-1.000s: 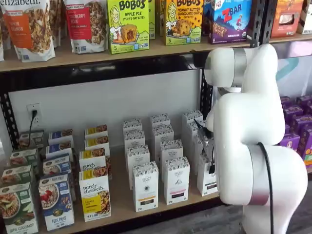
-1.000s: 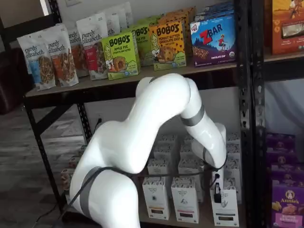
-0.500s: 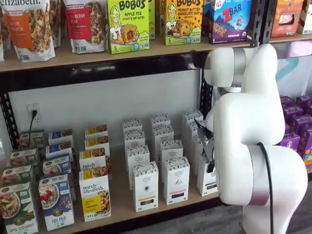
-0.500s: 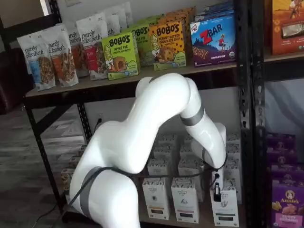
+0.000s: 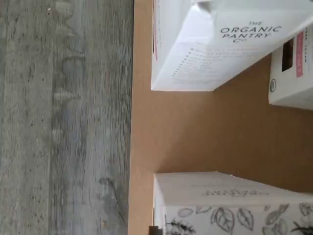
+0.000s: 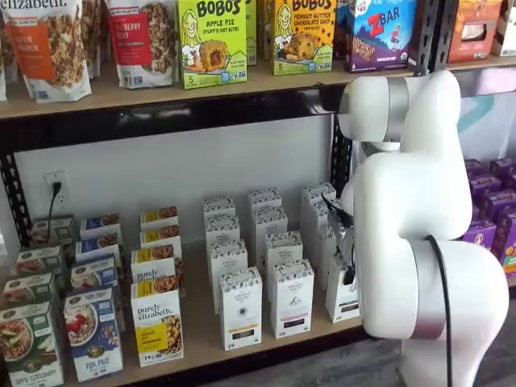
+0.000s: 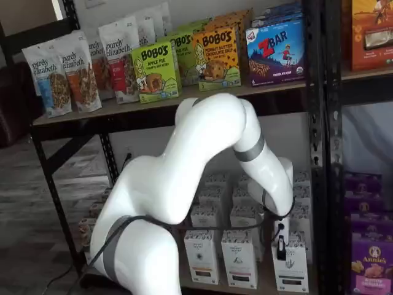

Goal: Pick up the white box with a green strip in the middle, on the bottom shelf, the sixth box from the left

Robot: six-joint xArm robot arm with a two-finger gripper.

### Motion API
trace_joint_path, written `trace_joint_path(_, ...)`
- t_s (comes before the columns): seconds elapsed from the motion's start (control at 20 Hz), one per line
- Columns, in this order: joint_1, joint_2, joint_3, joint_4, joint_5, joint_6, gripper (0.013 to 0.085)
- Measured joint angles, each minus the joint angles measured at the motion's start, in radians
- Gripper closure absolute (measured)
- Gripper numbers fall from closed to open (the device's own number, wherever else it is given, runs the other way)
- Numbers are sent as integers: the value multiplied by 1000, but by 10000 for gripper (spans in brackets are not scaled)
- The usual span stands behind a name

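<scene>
The white box (image 7: 291, 270) stands at the right end of the front row on the bottom shelf (image 6: 201, 330), a tan board. It also shows in a shelf view (image 6: 343, 300), half hidden by my arm. My gripper (image 7: 280, 246) reaches down over it, with one black finger along its left side. In a shelf view the gripper (image 6: 348, 270) is dark and side-on, pressed to the box. The wrist view shows the box's leaf-patterned top (image 5: 230, 210) very close, above the board (image 5: 195, 132). The fingers look closed on the box.
Like white cartons (image 6: 292, 298) stand in rows to the left, then a yellow-labelled purely elizabeth box (image 6: 157, 326). A carton with a pink strip (image 5: 220, 44) is next to the white box. A black rack upright (image 7: 316, 153) and purple boxes (image 6: 492, 218) are at the right. Grey floor (image 5: 63, 117) lies beyond the board's edge.
The arm has stayed in place, and the white box has not shifted.
</scene>
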Motion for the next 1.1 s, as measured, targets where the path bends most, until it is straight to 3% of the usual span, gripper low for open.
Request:
trace_joint_path(0.25, 1, -5, 6, -1, 3, 2, 490)
trace_joint_path(0.5, -1, -24, 22, -86, 40, 78, 490)
trace_joint_path(1.1, 13, -190, 300, -156, -56, 146, 490)
